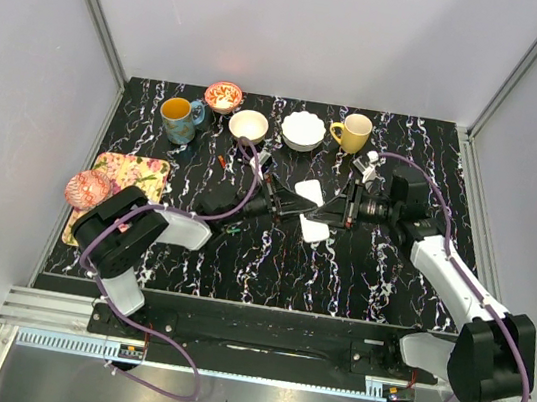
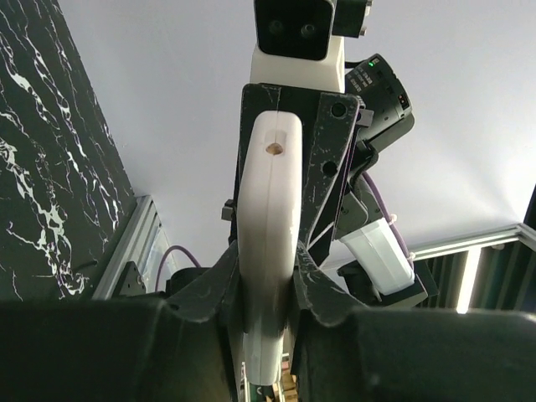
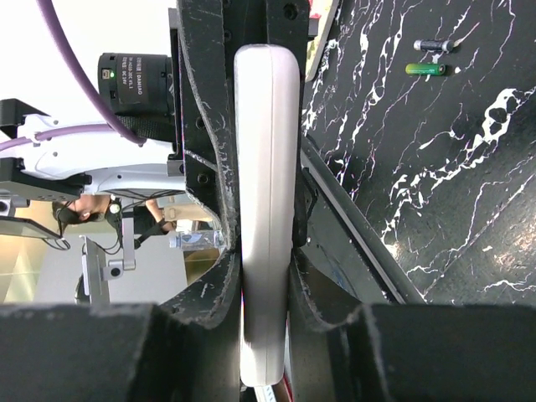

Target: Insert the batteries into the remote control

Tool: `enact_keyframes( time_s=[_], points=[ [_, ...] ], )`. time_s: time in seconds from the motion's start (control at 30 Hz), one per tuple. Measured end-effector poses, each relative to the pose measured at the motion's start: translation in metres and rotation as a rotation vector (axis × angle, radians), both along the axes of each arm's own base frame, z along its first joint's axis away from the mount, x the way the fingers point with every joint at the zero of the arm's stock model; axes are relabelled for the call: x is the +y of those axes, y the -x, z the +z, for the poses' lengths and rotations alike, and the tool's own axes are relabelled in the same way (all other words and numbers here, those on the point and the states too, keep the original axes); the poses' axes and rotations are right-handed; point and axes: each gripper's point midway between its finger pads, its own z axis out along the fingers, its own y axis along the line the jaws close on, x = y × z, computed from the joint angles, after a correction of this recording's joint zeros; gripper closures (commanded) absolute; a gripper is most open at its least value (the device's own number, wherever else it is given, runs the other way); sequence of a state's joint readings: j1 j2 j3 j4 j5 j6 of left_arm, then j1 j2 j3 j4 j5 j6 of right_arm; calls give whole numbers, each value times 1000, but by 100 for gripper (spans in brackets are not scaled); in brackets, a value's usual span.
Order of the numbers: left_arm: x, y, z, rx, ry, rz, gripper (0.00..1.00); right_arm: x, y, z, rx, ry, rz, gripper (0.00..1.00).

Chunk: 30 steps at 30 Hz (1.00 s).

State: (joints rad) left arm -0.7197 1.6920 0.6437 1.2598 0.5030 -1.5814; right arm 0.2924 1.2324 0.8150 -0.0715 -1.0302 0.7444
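Note:
The remote control (image 1: 308, 191) is held above the middle of the table, its white back showing, both grippers clamped across it from opposite sides. My left gripper (image 1: 296, 208) comes in from the left and is shut on it. The left wrist view shows the remote control (image 2: 270, 193) edge-on between the left gripper (image 2: 268, 278) jaws. My right gripper (image 1: 333, 214) comes in from the right, also shut on it. In the right wrist view the remote control (image 3: 266, 126) fills the right gripper (image 3: 266, 276). Two batteries, a green one (image 3: 425, 69) and a dark one (image 3: 431, 44), lie on the table; one battery (image 1: 232, 226) shows left of the remote.
Along the back stand a blue mug (image 1: 178, 117), a red patterned bowl (image 1: 223, 96), a white bowl (image 1: 248, 125), a scalloped white bowl (image 1: 302, 130) and a yellow mug (image 1: 353, 132). A floral tray (image 1: 136, 176) with a pink round thing (image 1: 86, 189) lies at the left edge.

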Motion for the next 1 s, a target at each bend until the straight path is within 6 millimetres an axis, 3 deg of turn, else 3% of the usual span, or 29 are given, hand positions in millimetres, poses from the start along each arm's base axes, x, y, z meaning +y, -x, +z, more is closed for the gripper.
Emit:
enact_keyframes(
  time_s=[0.13, 0.17, 0.2, 0.33, 0.43, 0.6, 0.8, 1.0],
  points=[
    [-1, 1, 4, -18, 7, -8, 100, 0, 1, 5, -1, -14, 2, 100],
    [-1, 1, 4, -19, 7, -7, 100, 0, 1, 5, 0, -15, 1, 94],
    [-1, 1, 4, -19, 7, -7, 100, 0, 1, 5, 0, -15, 1, 75],
    [-1, 1, 4, -26, 8, -4, 100, 0, 0, 4, -3, -11, -3, 38],
    [1, 5, 5, -37, 12, -1, 100, 0, 0, 1, 17, -2, -11, 24],
    [1, 20, -19, 2, -37, -25, 100, 0, 5, 9, -16, -4, -16, 19],
    [2, 21, -18, -15, -36, -23, 100, -3, 12, 10, -24, 2, -15, 19],
    [7, 11, -19, -34, -48, 10, 100, -7, 29, -6, 23, 17, -1, 20]
  ],
)
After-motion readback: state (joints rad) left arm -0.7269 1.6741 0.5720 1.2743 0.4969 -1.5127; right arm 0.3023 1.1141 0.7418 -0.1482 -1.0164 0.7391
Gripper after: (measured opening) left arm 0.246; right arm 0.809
